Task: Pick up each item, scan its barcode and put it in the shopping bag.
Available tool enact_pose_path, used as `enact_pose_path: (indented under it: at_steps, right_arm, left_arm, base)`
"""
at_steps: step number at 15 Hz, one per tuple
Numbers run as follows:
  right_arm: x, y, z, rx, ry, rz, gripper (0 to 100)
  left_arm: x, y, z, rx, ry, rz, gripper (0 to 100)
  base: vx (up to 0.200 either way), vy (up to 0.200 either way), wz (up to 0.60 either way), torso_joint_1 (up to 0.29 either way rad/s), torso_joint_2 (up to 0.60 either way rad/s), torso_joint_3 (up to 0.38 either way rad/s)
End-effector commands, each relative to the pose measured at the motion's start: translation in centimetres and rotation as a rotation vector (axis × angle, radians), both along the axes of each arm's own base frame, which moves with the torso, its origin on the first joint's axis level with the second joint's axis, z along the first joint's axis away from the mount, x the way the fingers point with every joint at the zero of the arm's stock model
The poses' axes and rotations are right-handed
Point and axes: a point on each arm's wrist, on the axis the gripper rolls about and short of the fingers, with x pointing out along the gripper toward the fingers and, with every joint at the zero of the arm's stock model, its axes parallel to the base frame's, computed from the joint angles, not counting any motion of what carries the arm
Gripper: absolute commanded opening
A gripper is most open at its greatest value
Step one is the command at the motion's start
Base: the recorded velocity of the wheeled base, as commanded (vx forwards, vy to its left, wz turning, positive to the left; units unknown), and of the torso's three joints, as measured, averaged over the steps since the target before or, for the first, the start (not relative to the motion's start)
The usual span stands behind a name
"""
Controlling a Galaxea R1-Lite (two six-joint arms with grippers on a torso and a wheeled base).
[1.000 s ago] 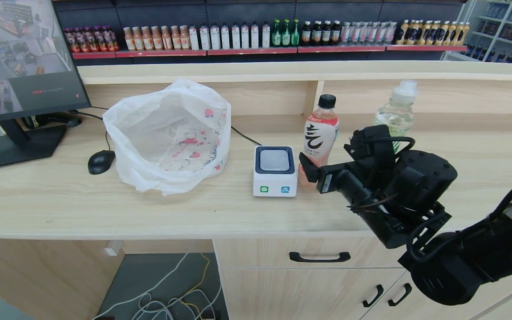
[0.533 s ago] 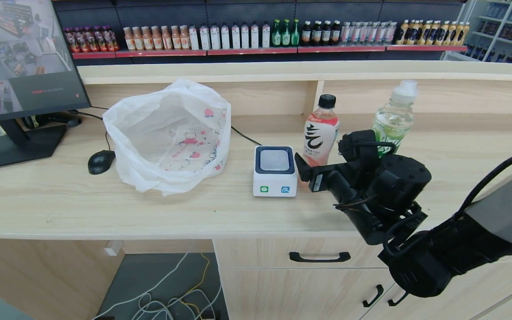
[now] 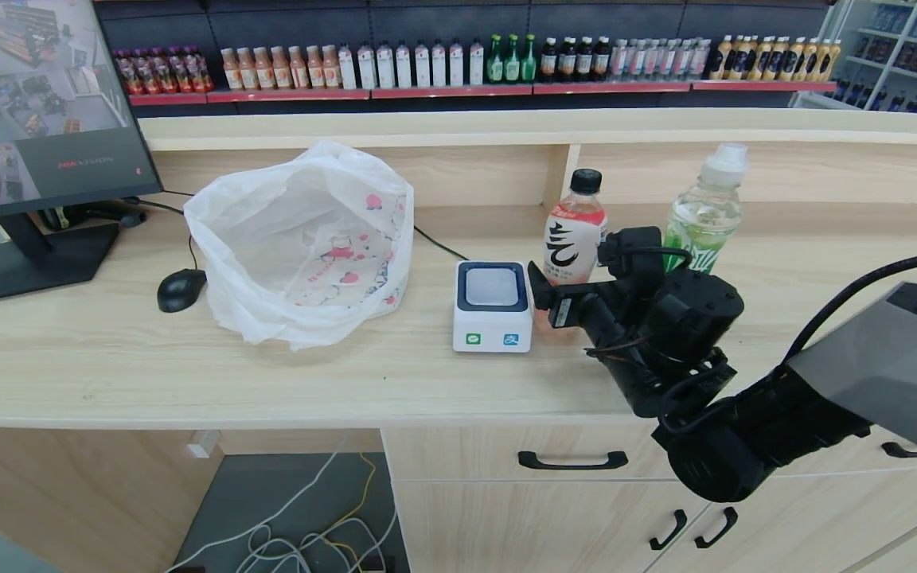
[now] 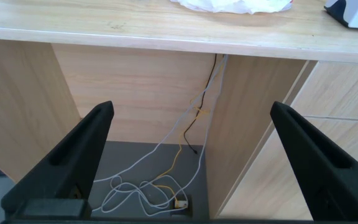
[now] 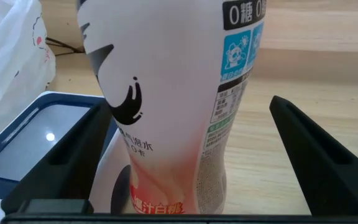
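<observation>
A pink-labelled bottle [image 3: 574, 231] with a black cap stands upright on the counter, just right of the white scanner [image 3: 492, 306]. My right gripper [image 3: 568, 280] is open, its two fingers either side of the bottle's lower half [image 5: 179, 112]; contact is not clear. The scanner's glass top [image 5: 23, 146] lies beside the bottle. A clear green-labelled bottle [image 3: 701, 219] stands farther right, behind the arm. The white shopping bag [image 3: 307, 239] sits open left of the scanner. My left gripper [image 4: 191, 149] is open in front of the counter, a little above the height of its top, holding nothing.
A monitor [image 3: 29, 103] and a black mouse [image 3: 181, 289] occupy the counter's left end. A raised wooden ledge [image 3: 554, 127] backs the counter, with drink shelves behind. Drawers [image 3: 572, 460] sit under the counter front, and cables [image 4: 166, 180] lie on the floor below.
My right arm has moved forward and left, bringing its open fingers around the pink-labelled bottle. The bottles, scanner and bag have stayed put.
</observation>
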Motion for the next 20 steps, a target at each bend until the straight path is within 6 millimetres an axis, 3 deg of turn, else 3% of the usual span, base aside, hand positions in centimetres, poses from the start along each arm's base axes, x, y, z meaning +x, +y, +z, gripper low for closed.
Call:
enact_pose_path:
  at_steps: [1, 13, 14, 20]
  right_arm:
    - [0.39, 0.05, -0.32, -0.002, 0.001, -0.004, 100]
    - [1.31, 0.01, 0.02, 0.019, -0.044, -0.023, 100]
    - [1.31, 0.01, 0.02, 0.019, -0.044, -0.023, 0]
    - [1.16, 0.15, 0.15, 0.029, -0.057, -0.014, 0]
  left_arm:
    - [0.0, 0.0, 0.0, 0.0, 0.0, 0.0, 100]
    - [0.0, 0.0, 0.0, 0.0, 0.0, 0.0, 100]
    - [0.0, 0.0, 0.0, 0.0, 0.0, -0.002, 100]
    - [0.0, 0.0, 0.0, 0.0, 0.0, 0.001, 100]
  base:
    - [0.0, 0.0, 0.0, 0.0, 0.0, 0.0]
    - [0.0, 0.0, 0.0, 0.0, 0.0, 0.0]
    - [0.0, 0.0, 0.0, 0.0, 0.0, 0.0]
    - [0.0, 0.0, 0.0, 0.0, 0.0, 0.0]
